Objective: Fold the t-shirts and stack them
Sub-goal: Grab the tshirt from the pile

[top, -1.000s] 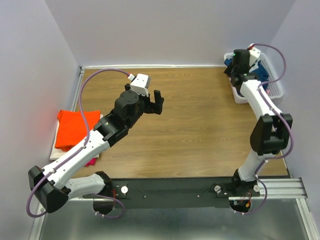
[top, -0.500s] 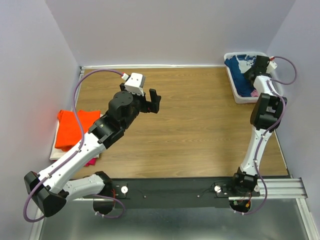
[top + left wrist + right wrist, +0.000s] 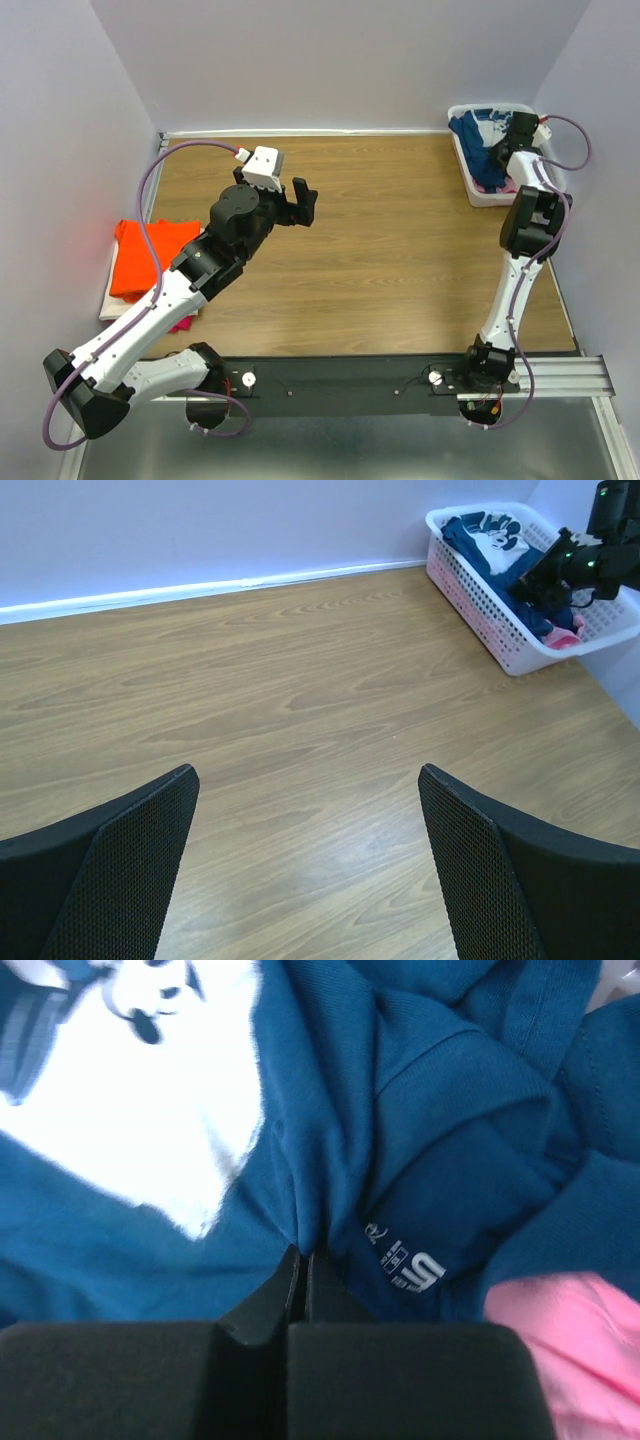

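Observation:
A dark navy t-shirt (image 3: 468, 133) with a white print (image 3: 130, 1110) lies crumpled in the white lattice basket (image 3: 478, 196) at the back right. My right gripper (image 3: 516, 134) reaches down into the basket, and its jaws (image 3: 302, 1260) are shut on a fold of the navy t-shirt (image 3: 430, 1110). A pink t-shirt (image 3: 565, 1345) lies beside it in the basket. A folded orange t-shirt (image 3: 140, 255) tops a stack at the table's left edge, with magenta cloth (image 3: 184, 322) showing beneath. My left gripper (image 3: 300, 203) hovers open over bare wood (image 3: 308, 780), holding nothing.
The basket (image 3: 480, 615) sits against the back wall in the right corner, with the right arm (image 3: 590, 560) bent over it. Walls close in the table at the back and on both sides. Wood tabletop (image 3: 400, 250) lies between the stack and the basket.
The right arm swung to the basket's right side and its jaws went from open to shut on the navy t-shirt. The left arm drifted slightly back and left, still open.

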{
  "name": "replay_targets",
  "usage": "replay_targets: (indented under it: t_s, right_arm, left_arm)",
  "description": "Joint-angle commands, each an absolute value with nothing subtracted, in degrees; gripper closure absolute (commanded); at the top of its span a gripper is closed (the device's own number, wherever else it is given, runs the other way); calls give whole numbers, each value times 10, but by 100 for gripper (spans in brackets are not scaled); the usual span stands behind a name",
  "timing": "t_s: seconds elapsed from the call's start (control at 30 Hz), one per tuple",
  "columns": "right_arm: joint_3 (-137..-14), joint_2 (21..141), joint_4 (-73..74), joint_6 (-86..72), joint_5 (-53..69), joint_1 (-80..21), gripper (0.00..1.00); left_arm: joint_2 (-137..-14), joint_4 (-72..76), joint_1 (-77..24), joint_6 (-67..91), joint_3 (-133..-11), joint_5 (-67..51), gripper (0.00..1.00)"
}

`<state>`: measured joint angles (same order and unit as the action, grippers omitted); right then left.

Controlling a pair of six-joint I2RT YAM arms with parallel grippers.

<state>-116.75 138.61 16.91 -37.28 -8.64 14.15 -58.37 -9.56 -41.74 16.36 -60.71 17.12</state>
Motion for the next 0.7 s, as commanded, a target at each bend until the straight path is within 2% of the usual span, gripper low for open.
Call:
replay_targets:
  t_s: [0.0, 0.37, 0.67]
  right_arm:
    - [-1152, 1298, 175, -369, -70, 141, 100]
    - [-1151, 1161, 166, -340, -63, 131, 99]
    - [-1189, 1050, 150, -287, -43, 61, 100]
  left_arm:
    - [-571, -95, -412, 167, -600, 180, 2]
    - [-573, -91, -396, 171, -599, 161, 2]
    - [-572, -91, -385, 174, -597, 164, 2]
